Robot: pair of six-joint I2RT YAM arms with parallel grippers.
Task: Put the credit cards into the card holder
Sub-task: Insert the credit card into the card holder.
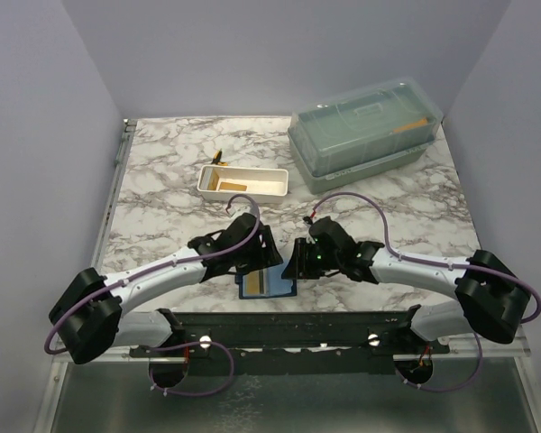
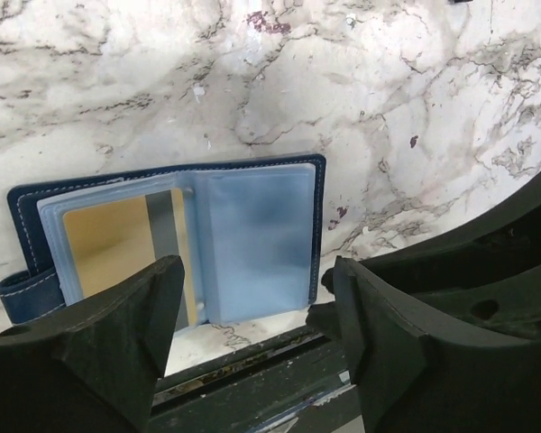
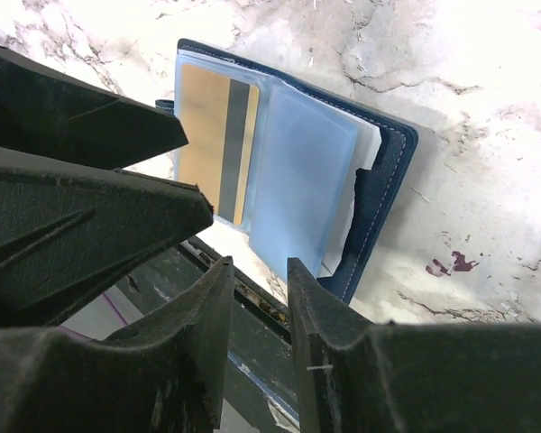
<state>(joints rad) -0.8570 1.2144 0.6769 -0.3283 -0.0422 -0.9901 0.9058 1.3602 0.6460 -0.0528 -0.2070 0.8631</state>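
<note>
The navy card holder (image 1: 266,285) lies open at the table's near edge, between my two grippers. The left wrist view shows it (image 2: 252,225) with a yellow credit card (image 2: 108,244), grey stripe up, in a clear sleeve on its left page. The right wrist view shows the holder (image 3: 383,180) and that card (image 3: 203,135) too. My left gripper (image 1: 269,257) (image 2: 257,280) is open and empty above the holder. My right gripper (image 1: 293,263) (image 3: 260,275) is empty, its jaws a narrow gap apart, at the holder's right corner. Another orange-tan card (image 1: 230,187) lies in the white tray.
The long white tray (image 1: 243,180) stands behind the grippers at mid-table. A translucent green lidded box (image 1: 365,126) is at the back right. A small yellow and black object (image 1: 218,158) lies behind the tray. The dark metal rail (image 1: 288,325) runs along the near edge.
</note>
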